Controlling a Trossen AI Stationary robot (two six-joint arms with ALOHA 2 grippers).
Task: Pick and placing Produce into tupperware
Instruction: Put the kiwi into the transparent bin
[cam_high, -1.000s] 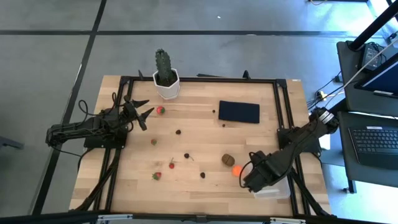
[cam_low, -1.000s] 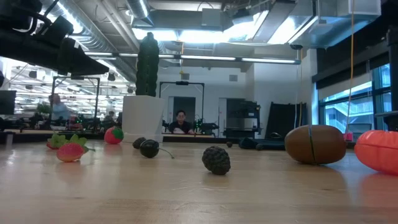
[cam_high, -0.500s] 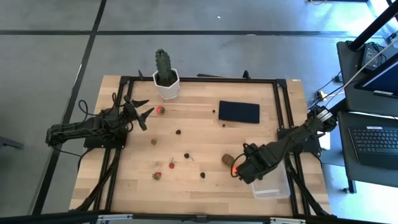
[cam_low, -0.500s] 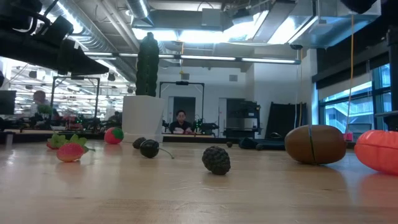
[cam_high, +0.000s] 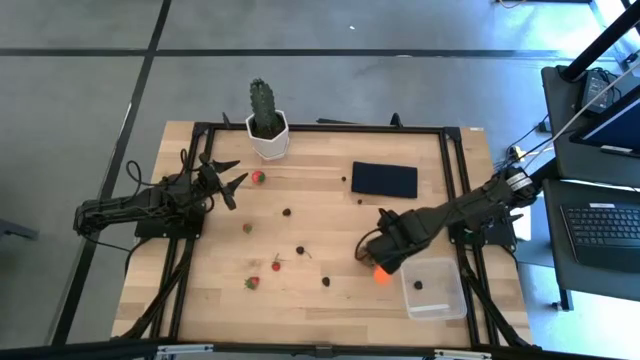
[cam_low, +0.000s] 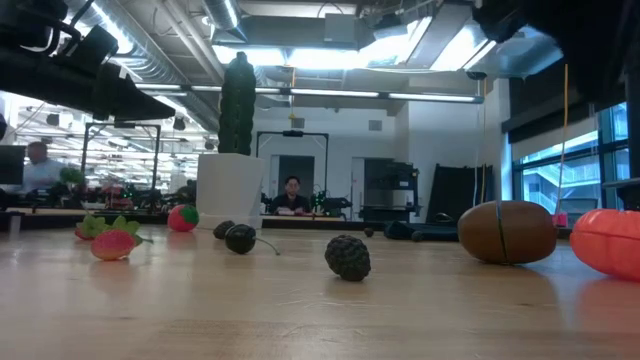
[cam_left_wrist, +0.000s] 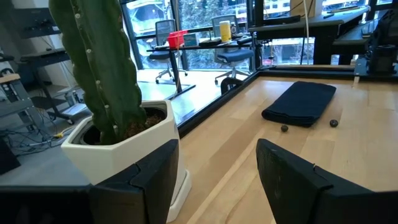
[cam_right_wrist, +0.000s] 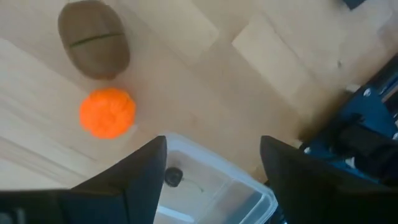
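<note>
hovering near the orange ball (cam_high: 381, 275) beside the tupperware (cam_high: 449, 301), right gripper (cam_high: 374, 252), jaws wide apart, empty

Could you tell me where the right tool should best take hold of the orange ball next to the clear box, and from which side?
Grip the orange ball across its middle, coming straight down from above. It is round, so any pair of opposite sides serves, but the brown kiwi lies close on one side and the tupperware on another, so set the fingers across the free sides. The right tool, open, is not yet above it.
</note>
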